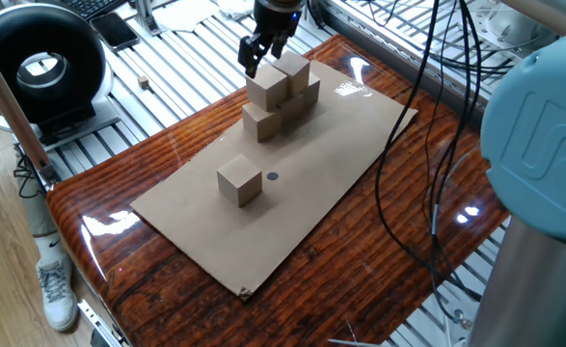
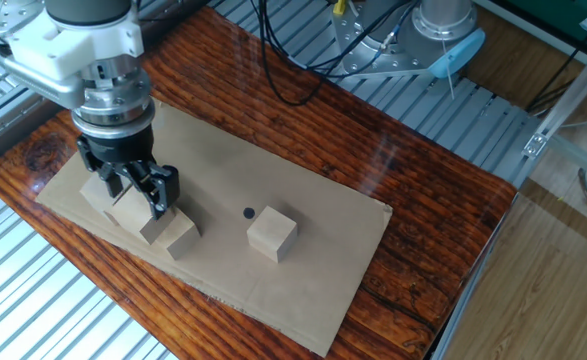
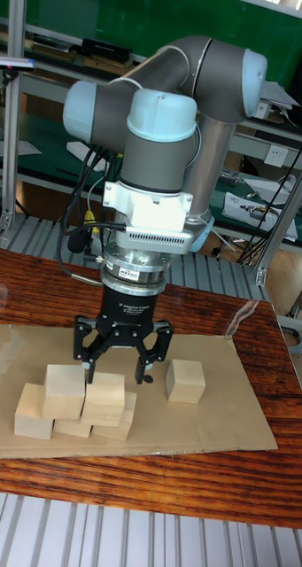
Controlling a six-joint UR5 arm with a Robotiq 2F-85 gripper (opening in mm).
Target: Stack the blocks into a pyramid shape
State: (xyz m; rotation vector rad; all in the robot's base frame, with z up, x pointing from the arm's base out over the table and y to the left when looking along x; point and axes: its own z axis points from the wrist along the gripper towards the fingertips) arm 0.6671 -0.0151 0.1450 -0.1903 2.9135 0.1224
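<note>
The worktop (image 1: pixel 379 231) was glossy reddish wood, carrying a flat cardboard sheet (image 1: pixel 311 193) that held everything. The arm (image 3: pixel 159 133) reached down over the sheet's far end in one fixed view. The tool (image 3: pixel 122 354) hung just above the stacked blocks (image 1: pixel 278 96), fingers spread, nothing pinched between them. The stack had a bottom row with two blocks on top; in the tall fixed view, the upper block under the tool (image 3: pixel 105 391) sat beside another upper block (image 3: pixel 65 383), apparently touching. A lone block (image 2: pixel 272 233) sat well apart from the stack, near the sheet's middle, just beside a small dark dot (image 2: pixel 248 212).
</note>
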